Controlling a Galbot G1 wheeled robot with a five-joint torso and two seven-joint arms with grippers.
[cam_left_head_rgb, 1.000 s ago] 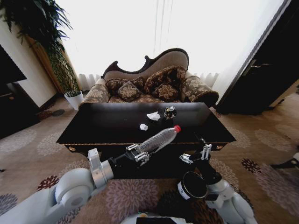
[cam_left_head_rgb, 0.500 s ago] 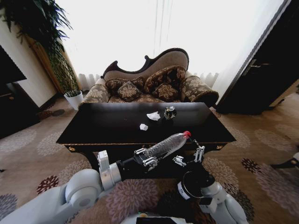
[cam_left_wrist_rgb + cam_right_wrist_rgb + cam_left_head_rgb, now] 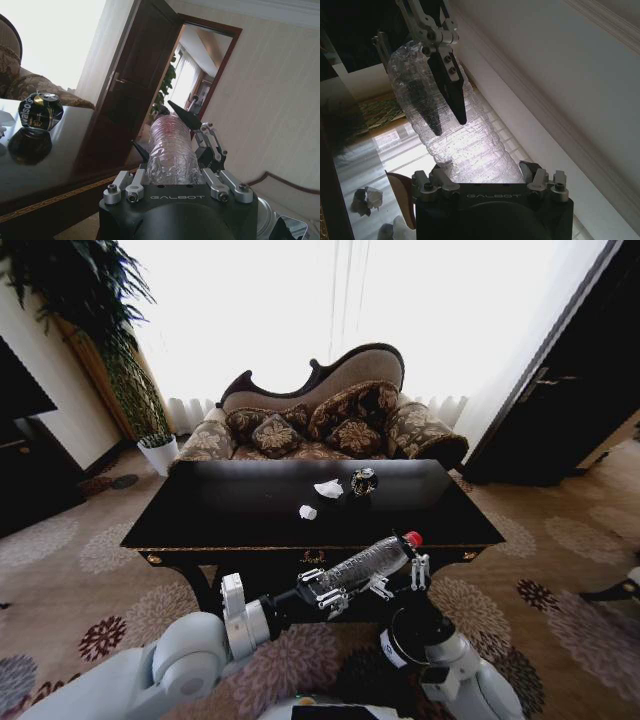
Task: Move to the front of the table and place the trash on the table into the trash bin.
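Fingers (image 3: 136, 187) marked GALBOT clamp the bottle (image 3: 172, 155).

Clear bottle (image 3: 368, 562) w/ red cap; glossy blk table (image 3: 240, 510); floral carpet (image 3: 560, 540).

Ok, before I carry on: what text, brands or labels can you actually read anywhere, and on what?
"GALBOT": on the housing of the left gripper, which holds the clear plastic bottle.
"GALBOT": on the housing of the right gripper.
Crushed dark can on the table: pale lettering, partly hidden, unreadable.
Trash bin label: too small to read.
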